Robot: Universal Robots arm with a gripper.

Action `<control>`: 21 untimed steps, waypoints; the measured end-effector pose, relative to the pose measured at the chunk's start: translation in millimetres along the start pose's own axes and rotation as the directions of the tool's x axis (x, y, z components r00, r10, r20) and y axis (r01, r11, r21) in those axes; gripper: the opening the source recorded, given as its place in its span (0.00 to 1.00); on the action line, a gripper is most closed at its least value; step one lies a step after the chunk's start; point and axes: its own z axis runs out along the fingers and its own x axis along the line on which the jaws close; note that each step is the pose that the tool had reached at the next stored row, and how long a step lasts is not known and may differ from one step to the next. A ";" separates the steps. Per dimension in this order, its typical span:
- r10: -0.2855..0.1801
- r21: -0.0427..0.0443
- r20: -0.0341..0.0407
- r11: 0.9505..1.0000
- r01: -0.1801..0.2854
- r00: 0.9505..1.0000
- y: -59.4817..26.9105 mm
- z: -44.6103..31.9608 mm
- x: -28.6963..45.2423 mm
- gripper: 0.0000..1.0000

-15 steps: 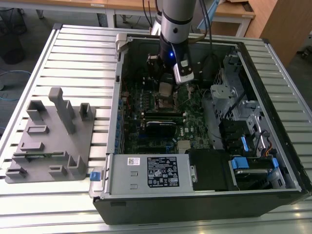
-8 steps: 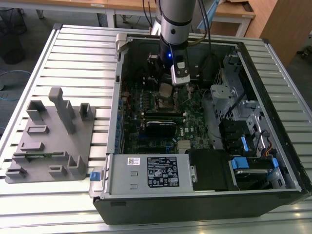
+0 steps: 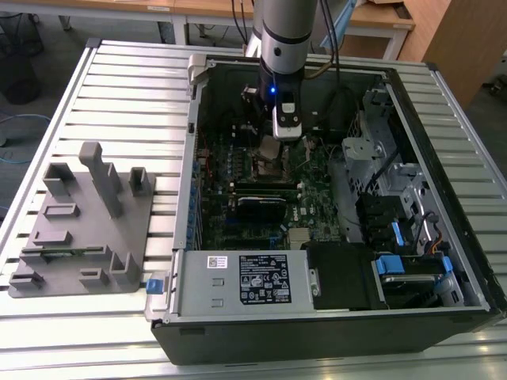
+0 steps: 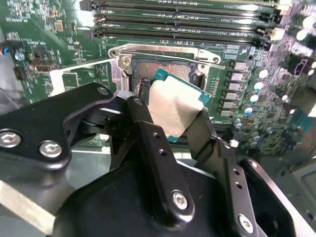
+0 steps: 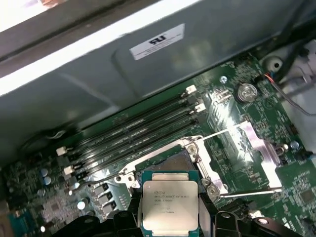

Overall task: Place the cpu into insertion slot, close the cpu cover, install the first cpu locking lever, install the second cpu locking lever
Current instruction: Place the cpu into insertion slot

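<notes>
Logging state: step one of four is in hand and, as far as I can judge, none is complete.

**Grip.** Your gripper (image 4: 172, 114) is clamped on the cpu (image 4: 175, 103), with the black fingers (image 4: 148, 136) pressing two opposite edges.

**Position.** You are holding the chip just above the insertion slot (image 4: 165, 69), overlapping one side of it. In the second wrist view it looks tilted against the socket plane. I cannot tell whether a corner touches the frame. Judged not seated.

**Left to do, as judged.**
- Seating the chip, closing the cover, and latching both levers.
- The cpu cover (image 5: 261, 153) lies swung open beside the socket, with green board showing through its window.
- Two thin bright rods (image 5: 224, 132) run along it. I take these for the locking levers, unlatched.

**Materials and shapes.**
- Cpu: flat square with a dull satin metal lid on a teal-green rim, and a printed face.
- Slot: dark, finely grained contact field ringed by a bright stamped steel bracket.
- Cover: thin sheet metal, reflective, likely springy.
- Fingers: matte black and rigid, drilled with holes and fixed by socket-head screws.
- Memory slots (image 5: 138, 133): long black ridged rows near the socket.

**Exterior view.** Your arm (image 3: 281, 39) reaches down into the open computer case (image 3: 238, 348), which sits on a slatted metal table (image 3: 127, 87). A grey fixture block (image 3: 79, 229) sits on the exterior view's left.
</notes>
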 end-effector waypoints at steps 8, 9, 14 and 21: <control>0.027 0.000 0.002 1.000 -0.027 1.000 0.0 0.2 0.0 0.54; 0.029 -0.001 0.003 1.000 -0.029 1.000 0.0 0.3 0.0 0.54; 0.112 -0.002 0.010 0.994 -0.112 0.994 -0.1 1.4 0.0 0.54; 0.237 -0.006 0.021 0.971 -0.237 0.971 -0.3 3.0 0.0 0.54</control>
